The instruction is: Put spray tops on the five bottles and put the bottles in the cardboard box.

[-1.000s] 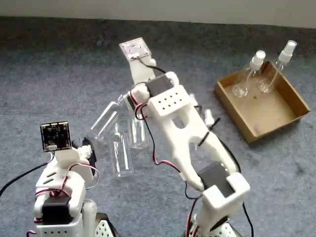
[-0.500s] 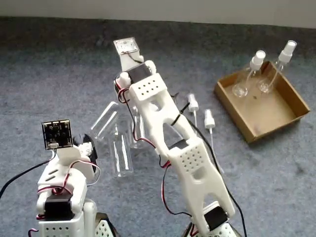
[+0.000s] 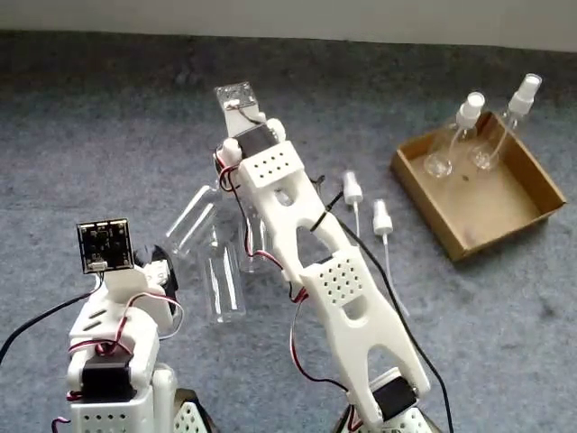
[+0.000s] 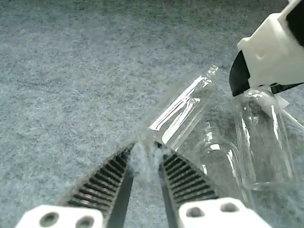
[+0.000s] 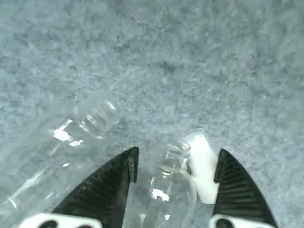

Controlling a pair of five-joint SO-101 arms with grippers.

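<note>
Right gripper (image 5: 176, 154): jaws wide apart, straddling the neck of an uncapped bottle (image 5: 166, 187), not closed on it. Left gripper (image 4: 146, 148): jaws barely parted, holding nothing, tips just short of a leaning bottle (image 4: 183, 111). These two and a third bottle (image 3: 221, 280) lie well apart from the cardboard box (image 3: 496, 203). Two loose spray tops (image 3: 352, 189) rest between them and the box, which holds two capped bottles (image 3: 455, 135).

Step judged in hand: taking up a third bottle for capping. The next move calls for a square, firm closing on the neck. Against a second ago, the right arm has stretched out over the bottles, while the left arm has hardly stirred.
</note>
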